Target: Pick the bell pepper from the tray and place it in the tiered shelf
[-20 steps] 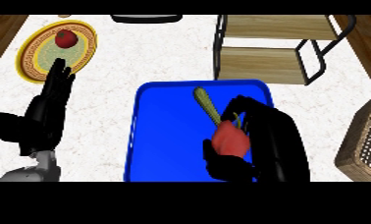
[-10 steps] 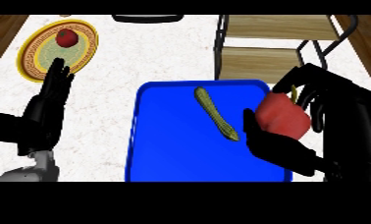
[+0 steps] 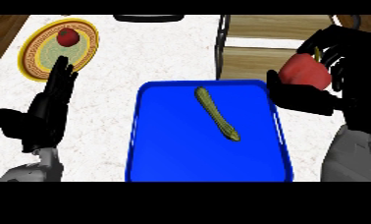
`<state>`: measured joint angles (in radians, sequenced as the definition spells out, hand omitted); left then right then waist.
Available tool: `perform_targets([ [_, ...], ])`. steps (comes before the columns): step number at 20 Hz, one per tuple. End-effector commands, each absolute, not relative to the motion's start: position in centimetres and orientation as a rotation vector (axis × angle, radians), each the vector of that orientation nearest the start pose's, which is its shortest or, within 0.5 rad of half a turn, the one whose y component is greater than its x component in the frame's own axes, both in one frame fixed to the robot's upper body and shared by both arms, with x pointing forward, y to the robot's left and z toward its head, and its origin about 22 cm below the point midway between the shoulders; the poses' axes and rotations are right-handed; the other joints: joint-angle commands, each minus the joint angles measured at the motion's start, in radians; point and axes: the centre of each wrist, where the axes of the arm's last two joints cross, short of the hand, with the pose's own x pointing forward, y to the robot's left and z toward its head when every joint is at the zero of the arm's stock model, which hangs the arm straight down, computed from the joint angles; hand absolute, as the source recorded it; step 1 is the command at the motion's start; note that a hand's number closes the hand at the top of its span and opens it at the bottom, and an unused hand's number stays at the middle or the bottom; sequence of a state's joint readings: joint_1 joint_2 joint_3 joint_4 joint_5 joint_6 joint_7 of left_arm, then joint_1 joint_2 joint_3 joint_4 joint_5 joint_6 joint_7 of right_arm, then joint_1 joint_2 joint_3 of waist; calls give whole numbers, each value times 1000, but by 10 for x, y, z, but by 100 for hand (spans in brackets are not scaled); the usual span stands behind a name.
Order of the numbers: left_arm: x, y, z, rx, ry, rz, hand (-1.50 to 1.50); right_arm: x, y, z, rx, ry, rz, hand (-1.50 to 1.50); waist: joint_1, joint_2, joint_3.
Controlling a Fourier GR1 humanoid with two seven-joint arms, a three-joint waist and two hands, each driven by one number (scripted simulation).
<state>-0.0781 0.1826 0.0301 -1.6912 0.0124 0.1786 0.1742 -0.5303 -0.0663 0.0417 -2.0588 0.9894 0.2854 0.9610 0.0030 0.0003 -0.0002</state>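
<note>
Lighting: even, bright, no evident source. White surface [image 3: 152, 56] beside the blue tray [image 3: 174, 139] was flatly lit, without glare. Tray: saturated, uniform, faint shadow under the long green vegetable [image 3: 216, 113] lying on it. Black hands showed little shading detail.

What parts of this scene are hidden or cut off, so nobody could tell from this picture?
- Bell pepper: its far side, wrapped by the right robot hand, head view.
- Tiered shelf: its right part, behind that hand and arm.
- Dark object at the counter's far edge: cut off by the picture's top, so unidentifiable.
- Tray: its near rim, cut off below.
</note>
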Motion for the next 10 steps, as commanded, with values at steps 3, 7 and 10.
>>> perform_targets([
  [3,260,268,60,258,-1614,52,0,296,-222,221,-1053,-1428,228,150,2,2,1],
  [7,245,272,67,251,-1621,40,0,322,-218,200,-1086,-1447,226,150,7,1,0],
  [10,255,284,50,240,-1613,39,0,340,-204,192,-1072,-1455,212,150,4,1,0],
])
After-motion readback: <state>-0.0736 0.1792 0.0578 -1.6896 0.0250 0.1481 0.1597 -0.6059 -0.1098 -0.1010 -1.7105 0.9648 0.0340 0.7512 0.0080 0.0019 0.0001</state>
